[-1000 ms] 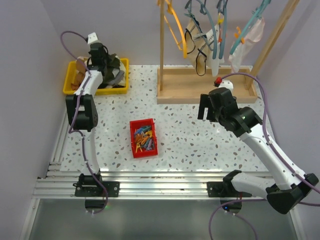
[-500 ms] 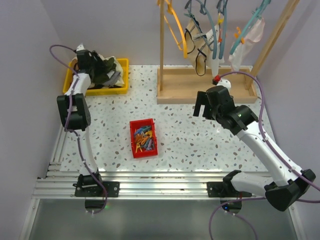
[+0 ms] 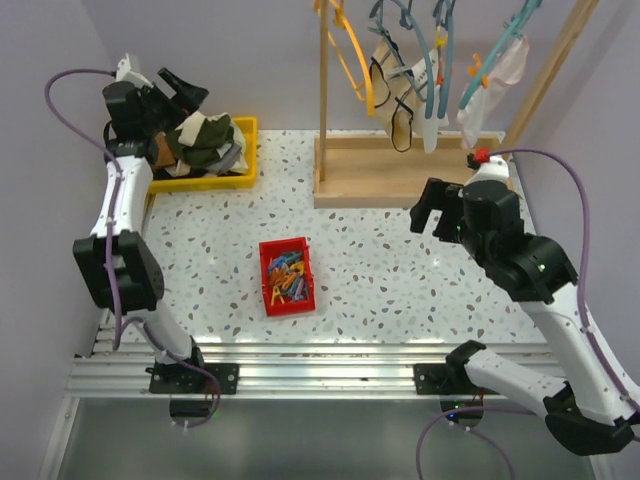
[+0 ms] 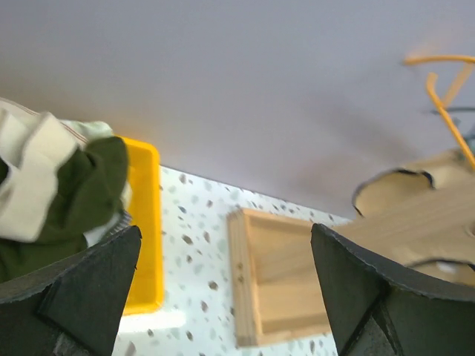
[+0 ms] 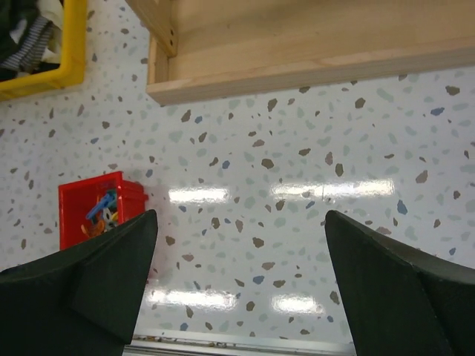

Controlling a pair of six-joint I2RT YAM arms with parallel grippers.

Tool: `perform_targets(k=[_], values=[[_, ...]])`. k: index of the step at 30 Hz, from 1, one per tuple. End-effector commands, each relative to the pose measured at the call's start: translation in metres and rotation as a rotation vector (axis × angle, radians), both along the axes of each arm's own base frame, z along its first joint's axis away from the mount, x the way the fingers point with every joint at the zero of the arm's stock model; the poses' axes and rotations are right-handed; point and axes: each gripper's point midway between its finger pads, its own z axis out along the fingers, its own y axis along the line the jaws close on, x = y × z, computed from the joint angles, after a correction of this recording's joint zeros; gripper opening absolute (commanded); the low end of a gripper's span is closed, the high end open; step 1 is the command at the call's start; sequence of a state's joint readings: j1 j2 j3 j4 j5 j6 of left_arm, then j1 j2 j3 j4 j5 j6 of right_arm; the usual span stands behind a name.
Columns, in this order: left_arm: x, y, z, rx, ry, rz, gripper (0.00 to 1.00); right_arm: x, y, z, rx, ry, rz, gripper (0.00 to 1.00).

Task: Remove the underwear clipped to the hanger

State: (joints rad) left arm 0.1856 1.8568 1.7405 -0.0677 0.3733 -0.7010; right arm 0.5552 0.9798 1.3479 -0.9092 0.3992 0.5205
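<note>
A beige underwear with black trim hangs clipped to a blue hanger on the wooden rack, and a pale pink piece hangs from a teal hanger further right. An orange hanger hangs bare. My left gripper is open and empty, raised over the back left of the yellow bin; its wrist view shows the beige underwear far right. My right gripper is open and empty above the table, in front of the rack's base.
The yellow bin holds a heap of dark green and white clothes. A red bin of coloured clips stands mid-table, also in the right wrist view as red bin. The rack's wooden tray and slanted posts stand at the back.
My left gripper has opened, let go of a dark garment in the yellow bin, and risen to the back left. My right gripper has opened slightly wider and shifted right.
</note>
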Motion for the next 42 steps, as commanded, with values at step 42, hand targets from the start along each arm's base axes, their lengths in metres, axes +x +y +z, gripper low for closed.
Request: perform_targets(k=[42], values=[[-0.262, -0.151, 0.015, 0.029, -0.078, -0.557, 1.0, 0.221, 0.022, 0.206, 0.015, -0.5, 0.202, 0.95]])
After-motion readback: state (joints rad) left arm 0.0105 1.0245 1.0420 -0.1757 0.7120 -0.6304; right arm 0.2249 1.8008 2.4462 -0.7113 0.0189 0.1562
